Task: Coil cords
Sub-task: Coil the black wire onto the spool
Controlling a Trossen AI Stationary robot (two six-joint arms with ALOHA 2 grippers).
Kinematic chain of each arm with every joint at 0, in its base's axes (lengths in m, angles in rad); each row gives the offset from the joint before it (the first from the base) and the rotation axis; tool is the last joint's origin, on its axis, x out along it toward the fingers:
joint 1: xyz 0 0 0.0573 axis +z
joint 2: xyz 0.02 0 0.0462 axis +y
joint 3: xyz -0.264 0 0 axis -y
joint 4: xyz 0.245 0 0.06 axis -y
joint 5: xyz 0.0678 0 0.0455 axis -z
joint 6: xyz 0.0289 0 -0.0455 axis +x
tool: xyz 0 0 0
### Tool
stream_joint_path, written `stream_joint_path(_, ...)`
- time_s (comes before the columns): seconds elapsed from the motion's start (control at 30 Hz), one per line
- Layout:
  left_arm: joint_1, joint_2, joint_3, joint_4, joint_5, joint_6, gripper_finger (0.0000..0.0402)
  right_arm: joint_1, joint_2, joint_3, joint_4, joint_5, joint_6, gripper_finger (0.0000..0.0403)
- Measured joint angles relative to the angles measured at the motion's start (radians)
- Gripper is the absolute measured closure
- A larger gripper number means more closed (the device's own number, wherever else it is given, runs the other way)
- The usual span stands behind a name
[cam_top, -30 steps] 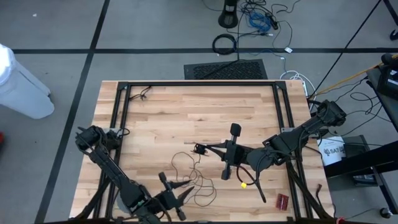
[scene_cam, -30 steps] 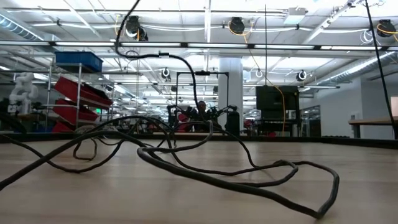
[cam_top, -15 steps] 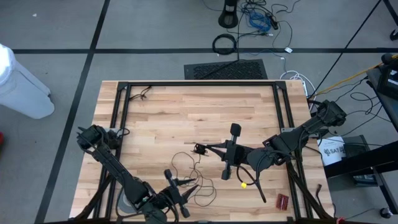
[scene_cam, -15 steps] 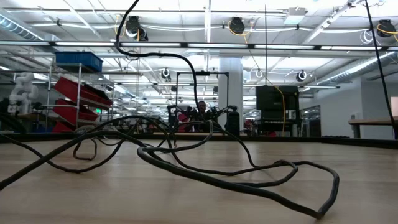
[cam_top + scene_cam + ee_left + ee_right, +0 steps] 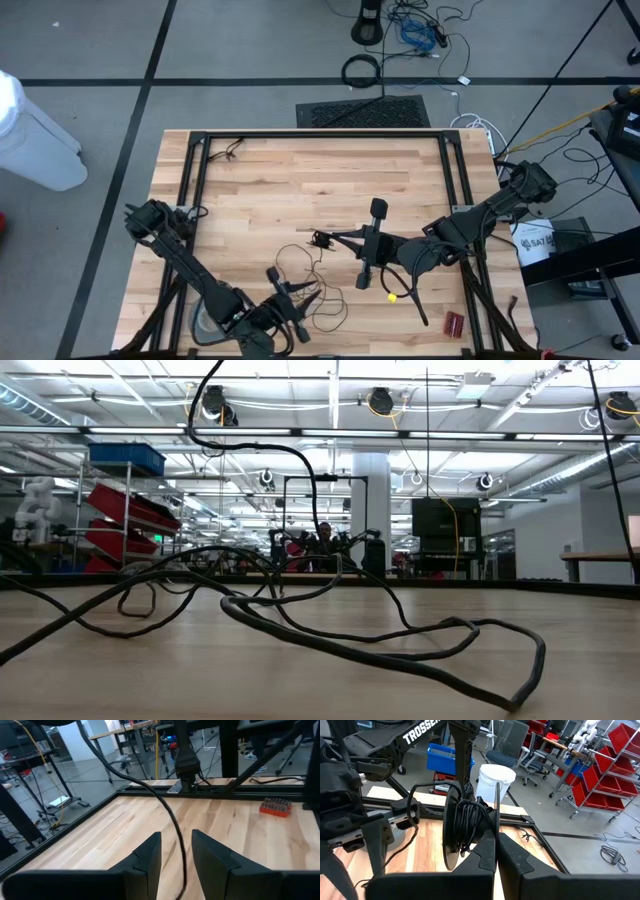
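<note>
The long, very thin dark wire (image 5: 300, 268) lies in loose loops on the pale wooden table (image 5: 300, 180), spread from just left of the table's centre toward the near edge at about seven o'clock, and from table height its strands (image 5: 330, 630) trail and cross over the boards. One end of it is wound onto a small round black disc (image 5: 452, 827), a flat spool that stands on edge just left of the table's centre, at about nine o'clock from the right gripper (image 5: 335, 239). That right gripper reaches in from the three o'clock side on its dark arm; its two dark fingers (image 5: 487, 851) are pressed together, pinching the edge of the disc, with the bundle of wound wire showing just beyond them. The left gripper (image 5: 300, 296) is well above the loops near the six o'clock edge of the table, its arm coming from the eight o'clock side; its fingers (image 5: 150, 857) stand partly apart with a strand of the wire running down between them, and whether they touch it I cannot tell. A small red block of bits (image 5: 454, 323) lies near the table's five o'clock corner, and a small yellow piece (image 5: 392, 296) sits under the right arm
</note>
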Motion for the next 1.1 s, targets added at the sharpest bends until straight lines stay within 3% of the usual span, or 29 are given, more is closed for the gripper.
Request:
stream_joint_path(0.3,0.023,0.001,0.000,0.022,-0.020,0.061,0.0391,0.000,0.000,0.000,0.000,0.000,0.000,0.0403)
stream_joint_path(0.63,0.141,0.001,0.000,0.206,0.155,0.281,0.0399,0.000,0.001,0.000,0.015,-0.048,0.033,0.0403)
stream_joint_path(0.77,0.129,0.001,0.000,0.183,0.168,0.291,0.0400,0.000,0.001,0.000,0.015,-0.046,0.028,0.0403)
stream_joint_path(0.83,0.100,0.001,0.000,0.133,0.142,0.281,0.0400,0.004,-0.002,0.000,0.013,-0.045,0.022,0.0403)
stream_joint_path(1.0,-0.012,-0.013,-0.001,-0.028,-0.085,0.157,0.0401,0.023,-0.020,0.000,0.002,-0.045,0.022,0.0403)
stream_joint_path(1.1,-0.091,-0.061,-0.001,-0.040,-0.162,0.134,0.0401,0.036,-0.023,0.000,0.001,-0.046,0.024,0.0403)
